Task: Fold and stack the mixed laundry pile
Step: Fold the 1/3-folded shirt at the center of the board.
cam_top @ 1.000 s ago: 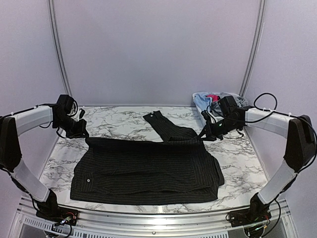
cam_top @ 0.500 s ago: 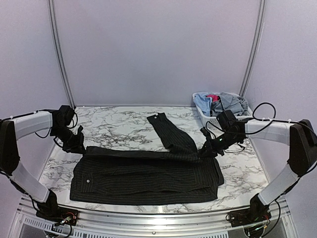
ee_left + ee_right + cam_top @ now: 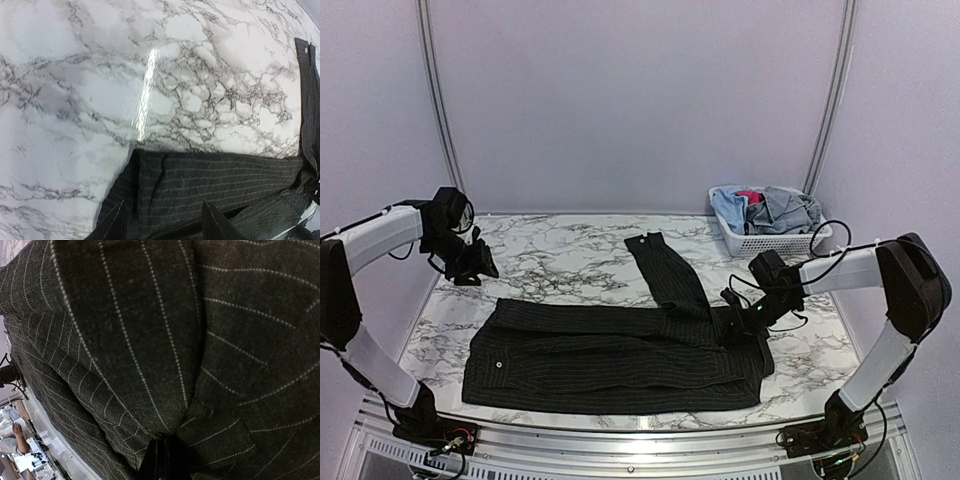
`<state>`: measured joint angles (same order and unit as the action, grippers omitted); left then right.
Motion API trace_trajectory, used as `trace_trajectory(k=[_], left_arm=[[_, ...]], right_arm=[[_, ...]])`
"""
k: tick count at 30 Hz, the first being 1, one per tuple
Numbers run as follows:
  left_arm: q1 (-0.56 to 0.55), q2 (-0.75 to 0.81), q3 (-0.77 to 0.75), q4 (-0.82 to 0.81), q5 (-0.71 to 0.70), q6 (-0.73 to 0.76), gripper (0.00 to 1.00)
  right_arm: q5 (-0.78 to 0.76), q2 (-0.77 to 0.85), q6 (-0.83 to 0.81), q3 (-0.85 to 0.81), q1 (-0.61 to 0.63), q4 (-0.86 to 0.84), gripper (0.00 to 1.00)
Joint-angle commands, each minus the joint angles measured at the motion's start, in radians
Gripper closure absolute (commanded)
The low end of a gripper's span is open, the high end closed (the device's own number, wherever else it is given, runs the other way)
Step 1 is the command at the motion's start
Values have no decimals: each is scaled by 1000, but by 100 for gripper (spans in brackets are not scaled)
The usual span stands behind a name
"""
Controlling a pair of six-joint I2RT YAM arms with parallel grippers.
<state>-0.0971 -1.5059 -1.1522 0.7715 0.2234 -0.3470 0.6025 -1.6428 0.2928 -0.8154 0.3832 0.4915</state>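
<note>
Pinching the pinstriped shirt (image 3: 620, 350), right jaws are clamped; left jaws hang parted.

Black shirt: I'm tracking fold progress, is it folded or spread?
Partly folded: the shirt lies doubled in layers, while one sleeve stretches out flat toward the back.

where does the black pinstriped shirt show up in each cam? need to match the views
Top external: the black pinstriped shirt lies spread across the near middle of the table, one sleeve running toward the back.
Left wrist: shirt along the bottom, its sleeve up the right edge.
Right wrist: shirt fills almost the whole frame.
Shared landmark: the sleeve cuff, top right in left wrist; right wrist shows no cuff, mostly pinstriped cloth.
</note>
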Motion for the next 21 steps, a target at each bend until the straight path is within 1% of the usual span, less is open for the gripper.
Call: trace_trajectory(k=[1, 3, 5, 7, 10, 17, 20, 21], left_arm=[[-17, -130, -86, -45, 18, 14, 50], [-50, -162, -109, -54, 46, 40, 55], [-91, -176, -114, -54, 43, 59, 57], [-133, -172, -98, -56, 23, 68, 59], [-163, -166, -38, -66, 9, 48, 61], [-152, -219, 125, -110, -93, -11, 68], [-138, -243, 161, -126, -127, -27, 70], [-136, -242, 164, -130, -136, -27, 70]], right_arm=[[-10, -15, -24, 7, 8, -22, 100], [-8, -10, -24, 5, 8, -24, 100], [-12, -1, -19, -4, 8, -23, 100], [-23, -1, -19, -18, 7, -14, 100], [-39, -21, -22, -35, 3, -8, 100], [-64, -64, -43, -62, -49, 4, 100], [-29, -39, -63, -92, -55, 26, 100], [-19, -18, -69, -105, -56, 40, 97]])
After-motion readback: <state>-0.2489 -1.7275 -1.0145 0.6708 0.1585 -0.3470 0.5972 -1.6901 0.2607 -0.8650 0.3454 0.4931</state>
